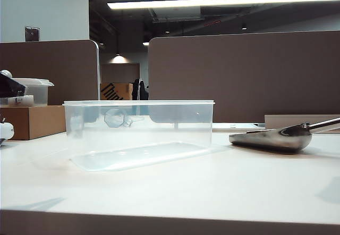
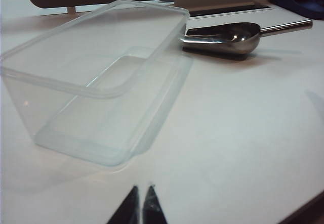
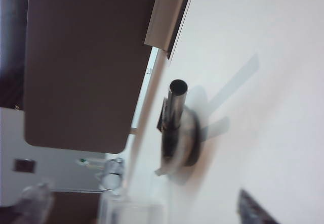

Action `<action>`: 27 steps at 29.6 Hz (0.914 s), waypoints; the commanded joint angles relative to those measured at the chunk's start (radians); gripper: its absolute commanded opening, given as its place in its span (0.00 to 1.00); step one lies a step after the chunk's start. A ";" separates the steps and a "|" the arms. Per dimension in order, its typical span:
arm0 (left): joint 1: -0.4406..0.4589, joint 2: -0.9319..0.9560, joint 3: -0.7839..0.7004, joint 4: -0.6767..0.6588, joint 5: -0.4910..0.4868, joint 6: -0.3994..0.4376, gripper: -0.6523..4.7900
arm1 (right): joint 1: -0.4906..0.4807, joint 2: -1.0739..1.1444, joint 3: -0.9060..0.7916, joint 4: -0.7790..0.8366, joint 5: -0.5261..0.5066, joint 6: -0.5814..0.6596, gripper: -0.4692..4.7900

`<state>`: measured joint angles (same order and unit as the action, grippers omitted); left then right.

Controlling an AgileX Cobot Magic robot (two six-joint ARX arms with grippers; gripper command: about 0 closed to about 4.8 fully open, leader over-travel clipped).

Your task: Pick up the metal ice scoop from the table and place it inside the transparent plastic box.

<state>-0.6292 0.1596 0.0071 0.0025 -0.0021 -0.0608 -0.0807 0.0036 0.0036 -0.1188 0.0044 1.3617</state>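
Note:
The metal ice scoop [image 1: 273, 138] lies on the white table [image 1: 175, 187] at the right, its rod handle pointing right. To its left stands the transparent plastic box [image 1: 139, 131], lidless and with nothing in it. In the left wrist view my left gripper [image 2: 143, 196] is shut and empty, hovering over bare table short of the box [image 2: 101, 77], with the scoop [image 2: 228, 37] beyond. My right gripper [image 3: 152, 209] looks along the scoop [image 3: 177, 128] from its handle end. Both fingers show, wide apart, so the gripper is open and holds nothing. Only my left gripper shows in the exterior view.
A cardboard box [image 1: 32, 121] with a small lidded clear container [image 1: 34, 90] on it stands at the back left. Brown partitions [image 1: 244, 76] close off the back. A low grey rail [image 1: 297, 119] lies behind the scoop. The table's brown front edge [image 1: 159, 228] is near.

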 commanded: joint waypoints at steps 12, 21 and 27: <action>-0.015 0.000 0.000 0.010 0.003 0.000 0.16 | 0.000 0.000 0.000 0.290 0.064 0.220 1.00; -0.019 0.000 0.000 0.010 0.003 0.000 0.16 | 0.000 0.013 0.072 0.130 0.068 0.156 1.00; -0.020 0.000 0.000 0.010 0.003 0.000 0.16 | 0.000 0.157 0.140 0.181 0.060 0.055 1.00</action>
<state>-0.6468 0.1585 0.0071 0.0029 -0.0021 -0.0608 -0.0811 0.1223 0.1238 0.0330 0.0669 1.4742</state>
